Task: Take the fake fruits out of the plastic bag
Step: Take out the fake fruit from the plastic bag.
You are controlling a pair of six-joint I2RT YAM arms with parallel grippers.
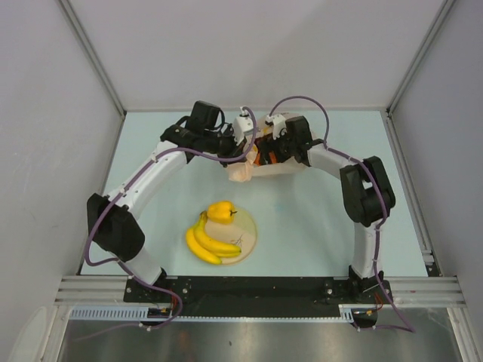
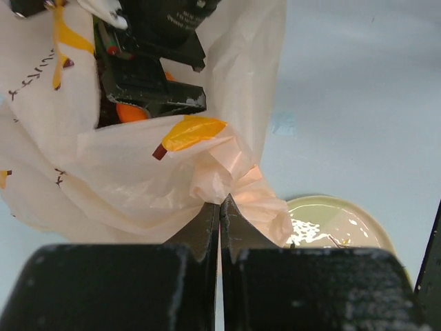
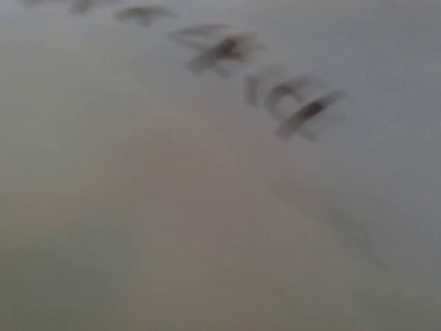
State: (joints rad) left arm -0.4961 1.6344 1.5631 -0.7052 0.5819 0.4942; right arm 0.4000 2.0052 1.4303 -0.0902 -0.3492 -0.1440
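Overhead and close left wrist views share the plastic bag [image 1: 241, 173].

The right wrist view shows only blurred plastic bag [image 3: 207, 207] film, its print smeared. Seen from the left wrist, the right gripper [image 2: 172, 74] inside the bag is cut off by the top edge and hides most of the orange ball [image 2: 131, 112]. How its jaws stand cannot be told.

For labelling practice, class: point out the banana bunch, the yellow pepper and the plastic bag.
banana bunch [image 1: 205, 245], top view, middle of the bunch.
yellow pepper [image 1: 221, 213], top view, its rounded body.
plastic bag [image 2: 124, 179], left wrist view, crumpled front wall.
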